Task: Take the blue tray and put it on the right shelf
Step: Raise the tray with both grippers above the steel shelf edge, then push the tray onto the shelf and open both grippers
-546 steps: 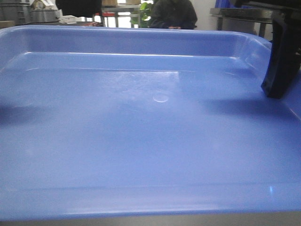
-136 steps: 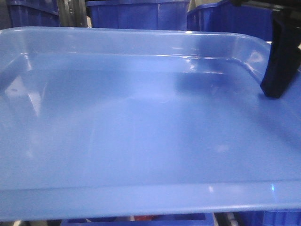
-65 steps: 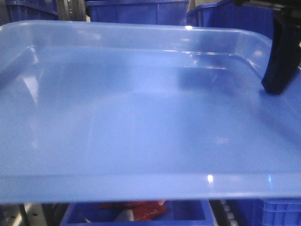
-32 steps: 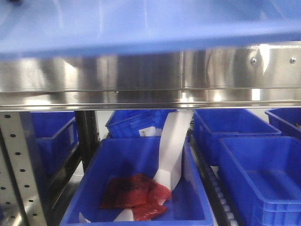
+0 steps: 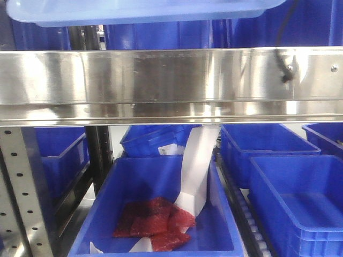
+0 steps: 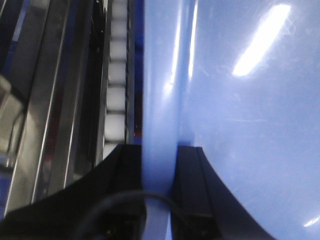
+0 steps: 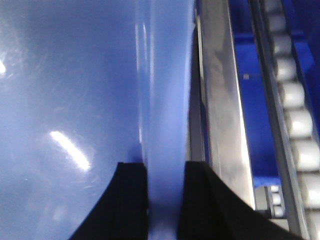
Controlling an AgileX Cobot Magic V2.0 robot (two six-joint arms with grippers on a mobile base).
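Where the front view's top edge cuts it off, the blue tray (image 5: 139,10) shows only its underside and flared rim. It sits above the broad front rail of the right shelf (image 5: 171,80). Cannot tell if it touches the shelf.

Left wrist view: left end effector (image 6: 159,165) at bottom centre, one black finger (image 6: 125,165) on each side of the tray's rim, clamped on it. Tray floor (image 6: 240,125) fills the right of the frame. White rollers (image 6: 116,85) at upper left.

Right wrist view: right end effector (image 7: 165,175) at bottom centre, likewise clamped across the rim. Tray floor (image 7: 65,100) fills the left of the frame. Steel rail and rollers (image 7: 295,120) at right.

Front view, lower centre: deep blue bin (image 5: 225,225) holding red packets (image 5: 153,222) and a white strip (image 5: 195,171).
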